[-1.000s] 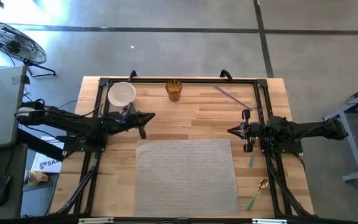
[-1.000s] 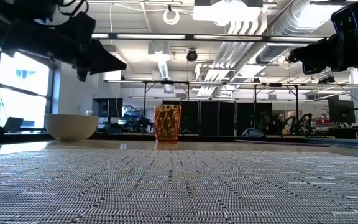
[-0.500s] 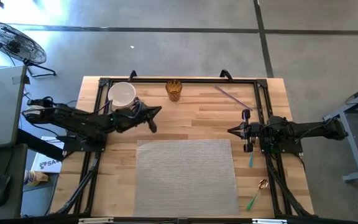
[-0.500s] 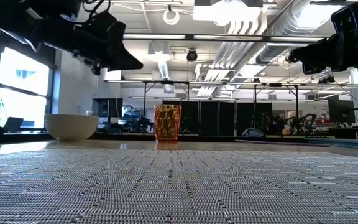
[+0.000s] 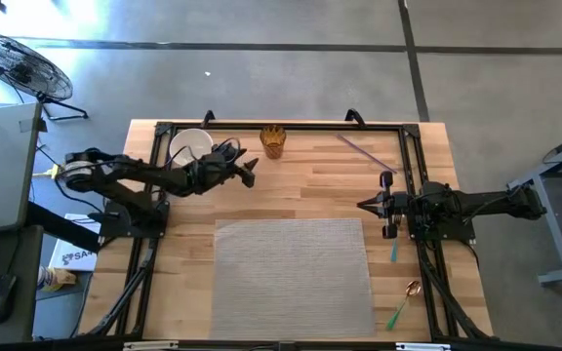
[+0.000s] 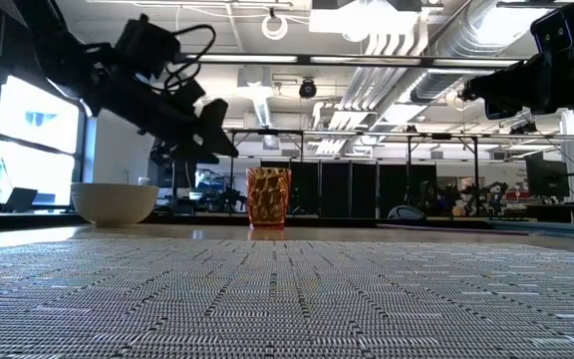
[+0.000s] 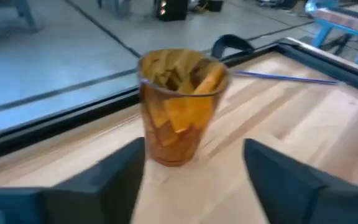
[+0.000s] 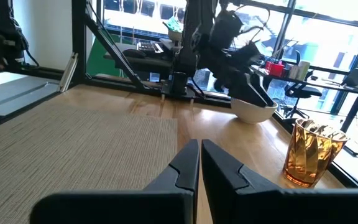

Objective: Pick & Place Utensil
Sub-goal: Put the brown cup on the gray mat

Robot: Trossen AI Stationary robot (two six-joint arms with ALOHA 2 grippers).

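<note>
An amber faceted cup (image 5: 273, 141) stands upright on the wooden table at the far middle, and it also shows in the left wrist view (image 7: 182, 106). My left gripper (image 5: 248, 172) is open and empty, just short of the cup on its near-left side, with its fingers (image 7: 120, 177) apart and pointing at the cup. A thin purple utensil (image 5: 364, 151) lies flat at the far right. A gold-bowled spoon with a green handle (image 5: 403, 304) and a teal utensil (image 5: 394, 252) lie at the right near side. My right gripper (image 5: 362, 205) is shut and empty above the table's right side.
A white bowl (image 5: 191, 148) stands at the far left, beside my left arm. A grey woven placemat (image 5: 293, 278) covers the near middle. A black frame (image 5: 281, 127) runs along the table's far edge and sides.
My left gripper has gone toward the table's far edge and to the right, past the white bowl and up to the amber cup, turning to point at it. My right arm has kept still.
</note>
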